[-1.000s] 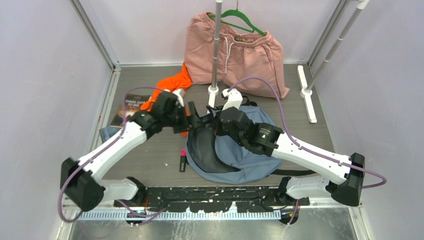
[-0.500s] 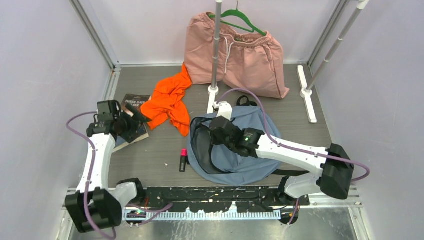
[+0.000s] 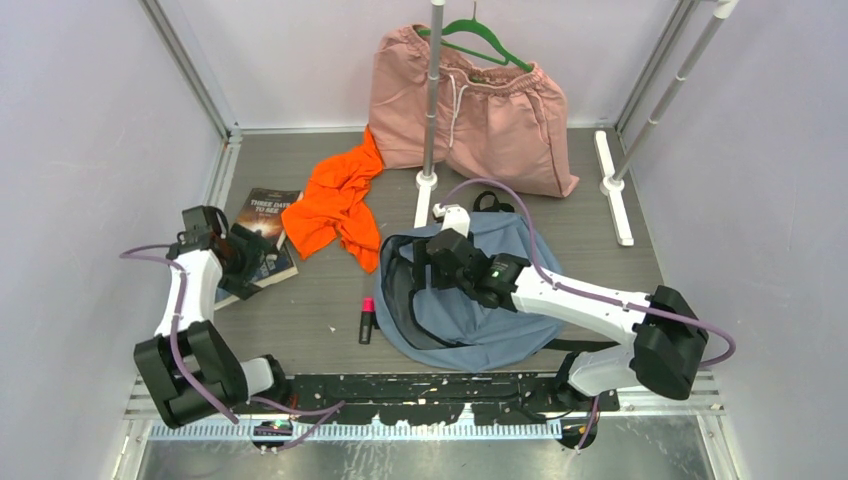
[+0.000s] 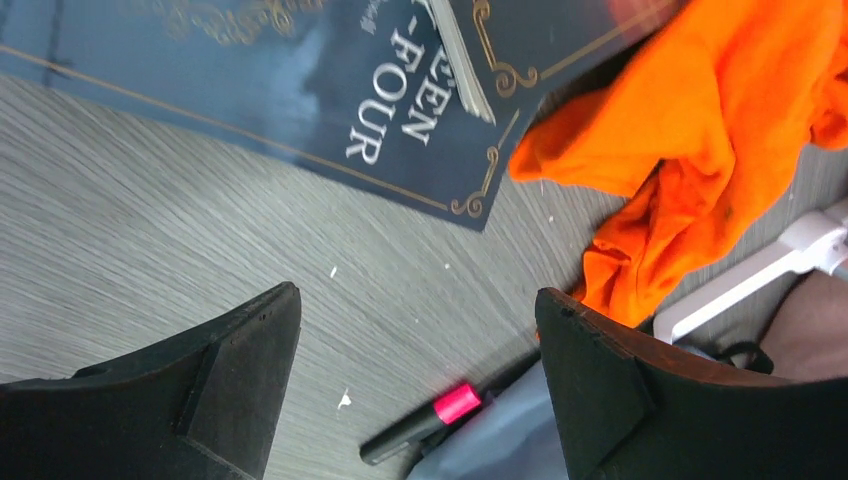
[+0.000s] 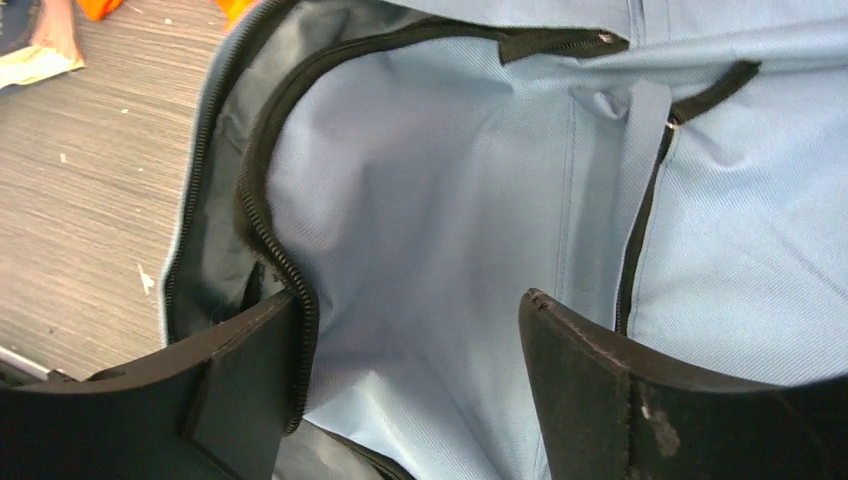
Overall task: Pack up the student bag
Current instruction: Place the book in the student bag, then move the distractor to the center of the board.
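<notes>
I see my left claw [image 4: 418, 325] wide near the book [image 4: 330, 90]; right claw [image 5: 408, 325] wide (empty too) over the unzipped backpack [image 5: 430, 200].

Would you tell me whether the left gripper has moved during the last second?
Yes. The left gripper swung left, from beside the student bag to over the book.

Left arm [image 3: 186, 295] folded close to its base at the left side, wrist angled downward. Left gripper [image 4: 417, 295] jaws spread wide, nothing between them. Right arm [image 3: 580, 300] extended low, forward and inward. Right gripper [image 5: 410, 298] jaws wide apart, gripping nothing.
</notes>
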Robot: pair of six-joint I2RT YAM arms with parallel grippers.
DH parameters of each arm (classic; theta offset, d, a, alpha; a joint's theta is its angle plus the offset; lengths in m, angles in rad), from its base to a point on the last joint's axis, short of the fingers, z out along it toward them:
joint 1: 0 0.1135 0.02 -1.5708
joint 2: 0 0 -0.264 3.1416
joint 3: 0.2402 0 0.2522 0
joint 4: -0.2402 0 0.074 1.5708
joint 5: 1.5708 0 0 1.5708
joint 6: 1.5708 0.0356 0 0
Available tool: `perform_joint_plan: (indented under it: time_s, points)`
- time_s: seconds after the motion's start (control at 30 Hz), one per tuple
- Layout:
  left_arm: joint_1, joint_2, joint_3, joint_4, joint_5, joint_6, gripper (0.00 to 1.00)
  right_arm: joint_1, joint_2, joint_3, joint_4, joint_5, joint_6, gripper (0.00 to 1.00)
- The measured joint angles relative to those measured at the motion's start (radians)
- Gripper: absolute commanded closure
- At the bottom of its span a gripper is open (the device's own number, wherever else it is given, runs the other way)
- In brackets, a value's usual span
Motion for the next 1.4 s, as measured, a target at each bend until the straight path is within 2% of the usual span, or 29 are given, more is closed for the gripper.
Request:
perform_joint_plan:
  time_s: [0.2, 0.37, 0.53, 0.77, 0.97, 1.13, 1.4]
  points:
    - [0.032, 0.104, 0.093, 0.035, -0.023, 0.043, 0.12, 0.000, -0.024, 0.083, -0.007, -0.023, -0.048, 0.09]
    - [0.035, 0.276, 0.300, 0.051, -0.049, 0.119, 0.13, 0.000, -0.058, 0.098, 0.009, -0.031, -0.059, 0.08]
    - [0.035, 0.393, 0.386, 0.099, -0.089, 0.081, 0.14, 0.000, -0.059, 0.098, -0.001, -0.034, -0.049, 0.07]
    - [0.035, 0.691, 0.658, 0.096, -0.163, 0.179, 0.15, 0.000, -0.131, 0.062, -0.063, 0.021, -0.018, 0.07]
    - [0.035, 0.728, 0.667, 0.148, -0.140, 0.249, 0.16, -0.013, -0.150, 0.062, -0.093, 0.030, 0.011, 0.07]
    - [0.033, 0.855, 0.750, 0.132, -0.088, 0.291, 0.18, -0.016, -0.135, 0.062, -0.110, 0.030, 0.015, 0.07]
    - [0.025, 0.827, 0.709, 0.170, 0.043, 0.333, 0.21, -0.016, -0.115, 0.062, -0.107, 0.021, 0.026, 0.07]
